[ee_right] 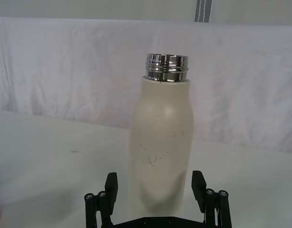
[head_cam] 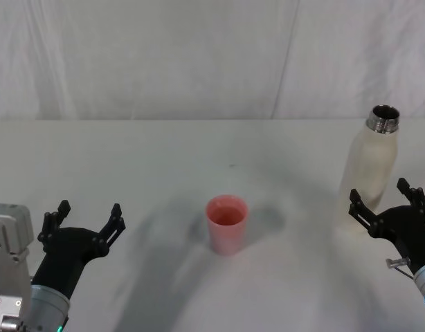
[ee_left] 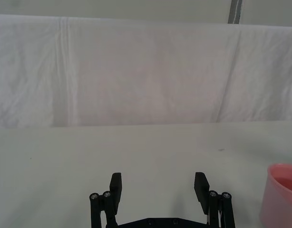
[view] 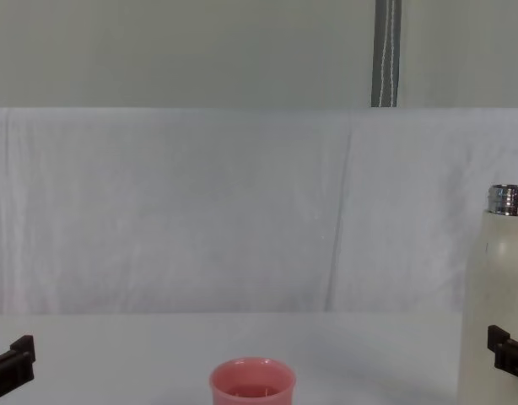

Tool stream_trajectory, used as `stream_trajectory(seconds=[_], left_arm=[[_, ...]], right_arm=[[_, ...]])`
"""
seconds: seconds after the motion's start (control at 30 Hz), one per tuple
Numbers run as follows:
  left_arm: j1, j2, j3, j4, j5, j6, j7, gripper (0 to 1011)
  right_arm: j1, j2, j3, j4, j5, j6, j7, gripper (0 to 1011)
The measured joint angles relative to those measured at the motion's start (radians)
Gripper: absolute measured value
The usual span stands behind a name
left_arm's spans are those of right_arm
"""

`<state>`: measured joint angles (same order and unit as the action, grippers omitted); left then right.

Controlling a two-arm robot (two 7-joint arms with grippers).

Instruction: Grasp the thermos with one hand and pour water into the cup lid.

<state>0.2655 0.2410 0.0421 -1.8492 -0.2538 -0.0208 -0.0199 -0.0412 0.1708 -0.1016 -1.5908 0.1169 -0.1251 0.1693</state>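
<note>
Item 1, nearest: left gripper (head_cam: 82, 220), low at the robot's left over bare table (head_cam: 164, 159), jaws wide apart, holding and touching nothing; idle.

Item 2: right gripper (head_cam: 390, 202), low at the robot's right, jaws wide apart and lined up on the bottle's lower body; fingers (ee_right: 111, 185) are still short of it, not touching it.

Item 3: cup lid (head_cam: 227, 223), pink, upright at table centre, well apart from both grippers.

Item 4: thermos (head_cam: 372, 168), cream, upright at the right, silver neck (ee_right: 167, 67) uncapped, just beyond the right gripper.

Step judged: moving in for the grasp. Advice: keep the bottle centred between the jaws, clamp squarely on the straight lower wall, lift upright before any tilt toward the cup
</note>
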Motion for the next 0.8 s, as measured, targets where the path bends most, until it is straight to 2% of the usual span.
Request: stream_trajectory(seconds=[0.33,0.8], left_arm=[[0.000,0.000,0.000,0.000,0.000,0.000,0.000,1001],[0.000,0.000,0.000,0.000,0.000,0.000,0.000,1001]], right_arm=[[-0.036,-0.002,0.001,-0.033,-0.010,-0.002,-0.006,1003],[-0.052,-0.007,-0.027,-0.027,-0.013,0.000,0.014,1003]])
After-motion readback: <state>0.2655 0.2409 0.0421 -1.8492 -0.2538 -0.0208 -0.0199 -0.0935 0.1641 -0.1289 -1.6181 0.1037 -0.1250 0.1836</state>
